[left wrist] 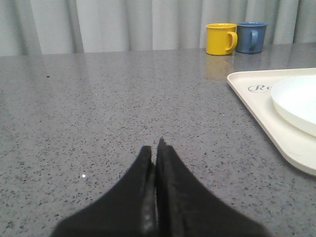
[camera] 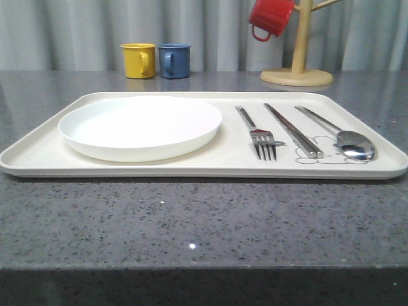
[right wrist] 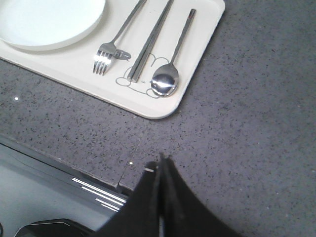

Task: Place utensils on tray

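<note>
A: Going left to right across the front view, what lies on the surface (camera: 204, 223)?

B: The tray (camera: 38, 156) spans nearly the whole width of the frame's middle. On its left half sits a white plate (camera: 140, 126). On the right half lie the utensils, side by side and apart from each other: the fork (camera: 258, 135) nearest the plate, then the chopsticks (camera: 293, 129), then the spoon (camera: 341, 134) furthest right. Their handles point toward the back; tines, tips and bowl face the front rim.

A: And behind the tray?

B: In the upper left centre stand a yellow mug (camera: 139, 60) and a blue mug (camera: 174, 60), just beside each other. At the upper right is a wooden stand (camera: 298, 57) with a red mug (camera: 269, 18) hung on it.

A: The end effectors?

B: In the left wrist view the left end effector (left wrist: 154, 148) sits at the bottom centre, its two dark fingers pressed together with nothing between them, over bare surface; the tray corner and plate are at the right edge of that frame. In the right wrist view the right end effector (right wrist: 160, 160) is likewise closed and empty, low in the frame near the surface's edge, with the tray corner holding the three utensils in the upper left.
</note>
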`<state>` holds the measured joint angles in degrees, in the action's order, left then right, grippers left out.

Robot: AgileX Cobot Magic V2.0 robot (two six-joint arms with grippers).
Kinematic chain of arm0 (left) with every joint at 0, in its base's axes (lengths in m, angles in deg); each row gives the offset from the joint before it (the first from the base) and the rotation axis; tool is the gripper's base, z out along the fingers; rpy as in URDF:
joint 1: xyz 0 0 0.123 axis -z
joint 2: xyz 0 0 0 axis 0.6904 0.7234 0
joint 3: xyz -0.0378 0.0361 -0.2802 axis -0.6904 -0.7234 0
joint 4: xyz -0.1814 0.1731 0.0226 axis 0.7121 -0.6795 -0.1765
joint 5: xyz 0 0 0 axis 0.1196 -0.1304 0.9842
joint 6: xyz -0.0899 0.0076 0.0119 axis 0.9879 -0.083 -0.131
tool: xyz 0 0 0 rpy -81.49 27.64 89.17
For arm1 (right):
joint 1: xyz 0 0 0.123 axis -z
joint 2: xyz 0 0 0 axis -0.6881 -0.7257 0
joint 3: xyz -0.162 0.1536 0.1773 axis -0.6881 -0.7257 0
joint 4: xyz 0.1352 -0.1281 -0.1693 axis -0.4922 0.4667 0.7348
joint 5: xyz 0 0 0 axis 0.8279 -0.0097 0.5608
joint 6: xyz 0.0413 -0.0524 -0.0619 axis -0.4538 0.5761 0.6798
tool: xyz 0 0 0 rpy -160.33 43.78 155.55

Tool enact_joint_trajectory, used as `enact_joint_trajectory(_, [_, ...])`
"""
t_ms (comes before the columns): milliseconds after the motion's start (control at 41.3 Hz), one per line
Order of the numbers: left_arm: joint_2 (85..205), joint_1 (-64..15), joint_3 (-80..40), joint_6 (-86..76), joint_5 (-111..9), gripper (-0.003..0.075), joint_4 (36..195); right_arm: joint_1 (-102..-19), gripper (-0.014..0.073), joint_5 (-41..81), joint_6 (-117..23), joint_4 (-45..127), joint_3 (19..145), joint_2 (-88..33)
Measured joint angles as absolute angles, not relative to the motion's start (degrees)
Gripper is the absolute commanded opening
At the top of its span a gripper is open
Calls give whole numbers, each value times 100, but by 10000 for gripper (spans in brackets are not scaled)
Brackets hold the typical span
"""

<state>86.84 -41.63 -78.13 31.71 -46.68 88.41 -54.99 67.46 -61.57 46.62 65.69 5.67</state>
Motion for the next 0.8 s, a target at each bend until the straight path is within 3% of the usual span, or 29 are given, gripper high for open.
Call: enact_joint_trajectory(799, [8684, -4163, -7813, 3171, -3805, -18, 8841, -5499, -68, 6746, -6157, 4662, 6569, 567])
